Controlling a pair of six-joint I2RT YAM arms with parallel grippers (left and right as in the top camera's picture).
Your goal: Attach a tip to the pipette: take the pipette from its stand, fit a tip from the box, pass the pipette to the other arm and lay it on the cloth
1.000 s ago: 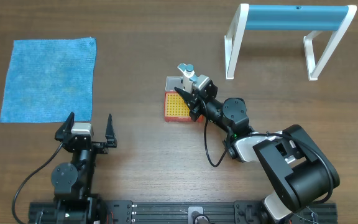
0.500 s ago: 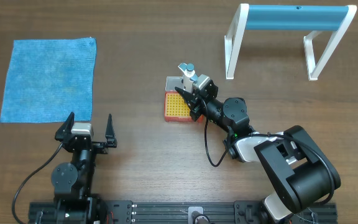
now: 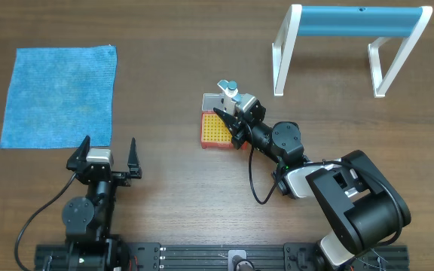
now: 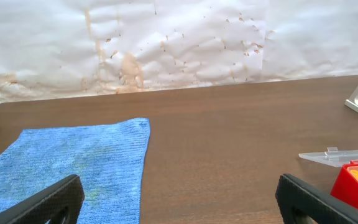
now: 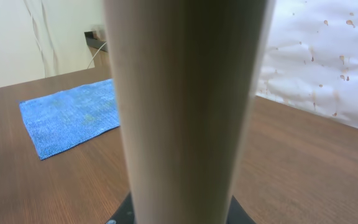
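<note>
Jaws of the right arm: clamped on the pipette [image 3: 230, 92], which I judge to be about upright, blue-capped head uppermost. Its pale barrel [image 5: 185, 112] runs close past the right wrist camera. Left jaws: wide apart, holding nothing, raised well above the counter near the left arm's base, just on the near side of the near right corner of the blue cloth [image 3: 59, 96]. Pipette is over the red tip box [image 3: 214, 129] at mid-counter. The clear lid [image 4: 339, 157] lies open on the box's far side, and the white-and-blue stand [image 3: 353, 22] is at the far right. Whether the pipette's nose is in a tip yet cannot be told, as the arm hides it. Judged step: seating a tip; handover and cloth not yet done. Risks from here:
(1) Nose off-centre over a rack hole: it would strike the rack, crush a tip or seat one crooked.
(2) Press too light: tip sits loose and drops on lifting or at the handover.
(3) Box appears to stand unfixed on the counter [image 3: 164, 196]: a slanted push could slide it or tip it, and a tightly jammed tip could drag the box up with it.
(4) Smooth barrel could slip up through the jaws under the press, leaving a poor hold for the pass to the left arm.
</note>
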